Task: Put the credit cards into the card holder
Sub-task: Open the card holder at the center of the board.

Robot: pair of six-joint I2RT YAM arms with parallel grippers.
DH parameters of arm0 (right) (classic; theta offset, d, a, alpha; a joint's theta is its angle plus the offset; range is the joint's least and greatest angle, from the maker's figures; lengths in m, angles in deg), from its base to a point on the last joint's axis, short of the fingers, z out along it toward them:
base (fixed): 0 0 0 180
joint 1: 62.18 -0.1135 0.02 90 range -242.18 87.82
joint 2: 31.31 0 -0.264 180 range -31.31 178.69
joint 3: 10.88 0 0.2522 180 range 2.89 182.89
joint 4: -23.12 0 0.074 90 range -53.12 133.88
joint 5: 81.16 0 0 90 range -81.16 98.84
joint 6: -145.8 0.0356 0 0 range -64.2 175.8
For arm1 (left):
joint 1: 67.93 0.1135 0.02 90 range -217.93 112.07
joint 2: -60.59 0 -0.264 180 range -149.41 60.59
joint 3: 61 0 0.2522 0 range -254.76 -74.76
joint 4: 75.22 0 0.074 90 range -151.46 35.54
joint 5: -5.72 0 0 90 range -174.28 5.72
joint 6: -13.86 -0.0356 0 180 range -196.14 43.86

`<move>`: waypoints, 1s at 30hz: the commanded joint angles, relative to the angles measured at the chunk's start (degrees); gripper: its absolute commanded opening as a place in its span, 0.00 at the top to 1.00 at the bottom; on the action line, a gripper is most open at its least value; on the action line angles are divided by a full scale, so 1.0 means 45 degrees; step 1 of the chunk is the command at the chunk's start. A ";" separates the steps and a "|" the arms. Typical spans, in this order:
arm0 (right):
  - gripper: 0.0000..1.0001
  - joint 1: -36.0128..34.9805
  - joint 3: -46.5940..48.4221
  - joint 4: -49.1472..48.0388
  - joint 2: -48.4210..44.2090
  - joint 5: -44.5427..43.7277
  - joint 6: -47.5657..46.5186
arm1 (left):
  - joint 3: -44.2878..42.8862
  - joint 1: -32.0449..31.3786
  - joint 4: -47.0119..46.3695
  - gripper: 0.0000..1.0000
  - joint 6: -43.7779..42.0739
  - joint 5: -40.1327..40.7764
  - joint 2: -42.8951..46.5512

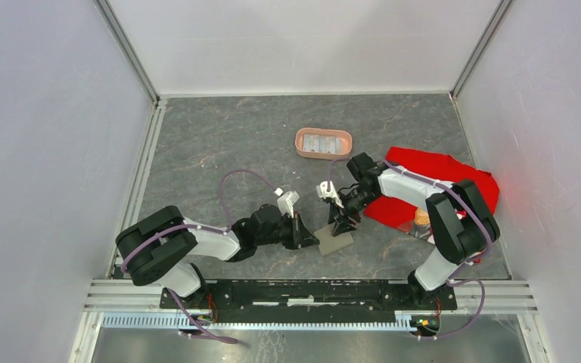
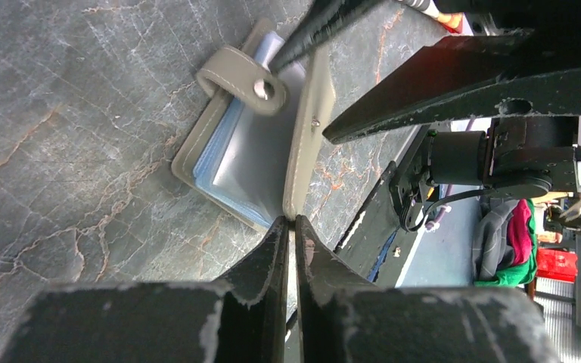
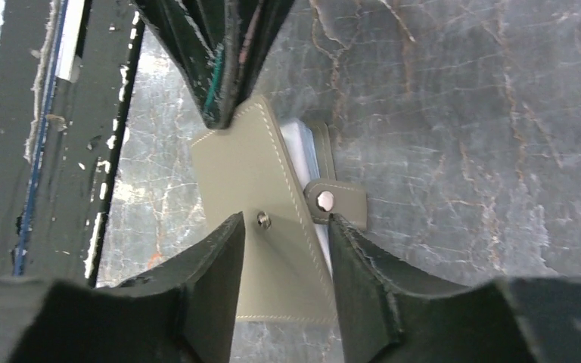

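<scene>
Card holder (image 3: 261, 181) edge pinched by left end effector (image 2: 289, 224); right end effector (image 3: 286, 224) spread astride.

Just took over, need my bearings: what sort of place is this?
Probably a lab test cell: plain white walls on aluminium framing enclose a grey marbled tabletop with a mounting rail.

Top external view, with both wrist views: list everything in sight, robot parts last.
card holder: one, olive-grey, front centre of table, cover lifted
credit cards: two visible, silvery, inside the tray
tray: one, pink oval, behind the card holder
cloth: one, red, right side
table: one, grey marbled
left gripper: black, shut on the cover's edge
right gripper: black, open, straddling the cover
</scene>
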 commanded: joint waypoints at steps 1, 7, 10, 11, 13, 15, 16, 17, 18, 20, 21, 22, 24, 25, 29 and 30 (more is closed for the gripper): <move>0.54 -0.0179 0.0071 0.0841 -0.0166 0.0051 -0.0890 | -0.0401 -0.0057 -0.0301 0.87 -0.0799 -0.0230 0.0086; 0.83 -0.0315 0.0340 0.1955 -0.0302 0.0330 -0.2163 | -0.0548 -0.0058 0.0007 0.84 -0.0965 -0.0094 0.0190; 0.94 -0.0327 0.0499 0.2525 -0.0414 0.0317 -0.2895 | -0.0570 -0.0048 0.0252 0.78 -0.1100 0.0016 0.0437; 0.95 -0.0327 0.0491 0.2635 -0.0594 0.0230 -0.3156 | -0.0560 -0.0051 0.0373 0.73 -0.1186 0.0125 0.0638; 0.97 -0.0344 0.0406 0.2731 -0.1071 -0.0050 -0.3607 | -0.0480 -0.0053 0.0929 0.61 -0.1496 0.0437 0.1327; 0.98 -0.0459 0.0142 0.2806 -0.1701 -0.0466 -0.4329 | -0.0303 -0.0039 0.1472 0.48 -0.1842 0.0920 0.2189; 1.00 -0.0539 0.0003 0.2821 -0.2089 -0.0611 -0.4790 | -0.0190 -0.0033 0.1741 0.42 -0.2038 0.1168 0.2720; 1.00 -0.0659 -0.0195 0.2882 -0.2423 -0.0750 -0.5288 | -0.0080 -0.0028 0.2060 0.37 -0.2278 0.1446 0.3304; 1.00 -0.0799 -0.0345 0.2909 -0.2783 -0.0937 -0.5847 | 0.0011 -0.0037 0.2415 0.32 -0.2532 0.1749 0.3838; 1.00 -0.1133 -0.0567 0.3178 -0.3263 -0.1541 -0.7214 | 0.0204 -0.0038 0.2945 0.22 -0.3032 0.2378 0.4924; 1.00 -0.1323 -0.0593 0.3439 -0.3392 -0.1831 -0.8175 | 0.0328 -0.0038 0.3124 0.20 -0.3237 0.2671 0.5459; 1.00 -0.1468 -0.0567 0.3775 -0.3445 -0.2178 -0.8995 | 0.0497 -0.0038 0.3192 0.14 -0.3402 0.2908 0.5941; 1.00 -0.1794 -0.0483 0.4460 -0.3489 -0.2873 -1.0788 | 0.0867 -0.0038 0.3087 0.04 -0.3706 0.3134 0.6714; 1.00 -0.1946 -0.0450 0.4693 -0.3468 -0.3209 -1.1583 | 0.1084 -0.0038 0.2912 0.01 -0.3809 0.3454 0.6989; 1.00 -0.2243 -0.0697 0.4568 -0.3659 -0.4237 -1.3168 | 0.1804 -0.0038 0.2246 0.00 -0.3998 0.3491 0.7338; 1.00 -0.2274 -0.0937 0.4278 -0.3875 -0.4345 -1.3228 | 0.1802 -0.0038 0.2270 0.00 -0.3980 0.3418 0.7235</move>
